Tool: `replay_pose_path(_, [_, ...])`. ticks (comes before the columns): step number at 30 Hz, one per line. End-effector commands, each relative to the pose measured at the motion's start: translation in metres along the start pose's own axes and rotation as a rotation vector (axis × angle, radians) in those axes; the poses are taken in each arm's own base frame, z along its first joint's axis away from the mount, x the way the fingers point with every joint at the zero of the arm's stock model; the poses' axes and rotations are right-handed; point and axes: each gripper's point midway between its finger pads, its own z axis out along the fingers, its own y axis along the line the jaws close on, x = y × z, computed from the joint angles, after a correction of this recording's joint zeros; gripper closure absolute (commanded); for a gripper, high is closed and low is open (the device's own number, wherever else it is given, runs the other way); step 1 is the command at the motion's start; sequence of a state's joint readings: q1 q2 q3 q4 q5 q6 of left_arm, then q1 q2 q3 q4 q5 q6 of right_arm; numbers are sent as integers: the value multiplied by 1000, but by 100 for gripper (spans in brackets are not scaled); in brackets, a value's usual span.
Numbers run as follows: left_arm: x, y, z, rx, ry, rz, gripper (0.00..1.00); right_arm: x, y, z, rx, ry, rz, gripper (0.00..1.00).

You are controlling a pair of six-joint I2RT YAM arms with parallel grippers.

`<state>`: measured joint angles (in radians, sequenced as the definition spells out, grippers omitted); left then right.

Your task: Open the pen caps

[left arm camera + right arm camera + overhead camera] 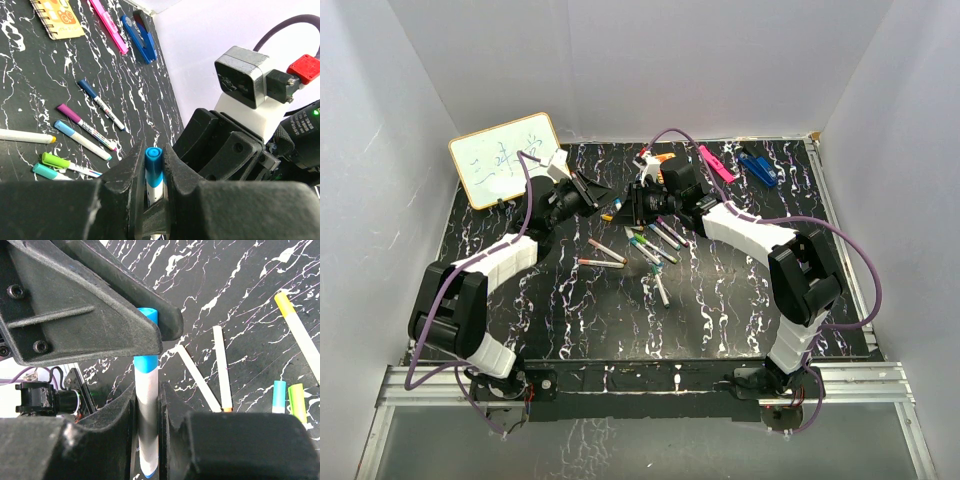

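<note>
Left of centre in the top view, the left gripper [154, 172] is clamped on the blue cap [146, 362] of one pen. Just right of it, the pale barrel [146, 435] is pinched by the right gripper [147, 405] (both jaws closed tight). The pulling-off step is judged in hand, the cap not yet off, so a straight pull apart is called for. Other capped pens [607, 251] lie on the table [740, 320] below.

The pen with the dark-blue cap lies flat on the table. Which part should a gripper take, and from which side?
Probably the pale barrel of the dark-blue-capped pen, near its middle, from straight above, fingers across its width. It lies flat on the table, bare surface along both long sides, the purple-capped pen apart from it. That leaves its cap free to be pulled off.
</note>
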<state>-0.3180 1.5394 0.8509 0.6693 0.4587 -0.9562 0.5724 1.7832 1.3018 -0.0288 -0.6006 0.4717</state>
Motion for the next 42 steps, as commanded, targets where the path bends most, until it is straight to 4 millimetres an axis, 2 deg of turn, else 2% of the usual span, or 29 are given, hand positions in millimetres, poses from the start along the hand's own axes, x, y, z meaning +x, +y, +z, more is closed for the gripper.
replay_pose_path(1, [-33,-9,-10,-33,-128,58,100,-22,7,-4,-7,-43,-40,100])
replay_pose_path(12, [-41,-8,-7,-53,-159,56,100,-17,6,-6,-5,-29,-43,100])
replay_pose_path(18, [-62,0,-8,-133,-246,63,100,-8,5,-9,-6,-4,-36,100])
replay_pose_path(20, [-71,7,-8,-185,-281,65,100,5,1,-10,5,17,-23,100])
replay_pose_path(21, [-76,10,-8,-208,-300,64,100,3,7,-18,3,5,-32,100])
replay_pose_path(26, [-102,20,-1,-296,-377,82,100,25,5,-35,30,29,-22,100])
replay_pose_path(29, [-110,23,5,-315,-395,91,100,35,4,-45,55,35,-19,100])
replay_pose_path(33, [-113,20,11,-300,-380,110,100,39,3,-58,98,20,-24,100])
replay_pose_path(36, [-108,24,8,-336,-337,135,100,32,-7,-66,184,-8,-31,100])
replay_pose_path(38, [-101,29,1,-373,-294,163,100,23,-24,-75,274,-36,-31,100])
replay_pose_path(42, [-78,53,-22,-485,-197,199,100,6,-63,-92,421,-58,-22,100])
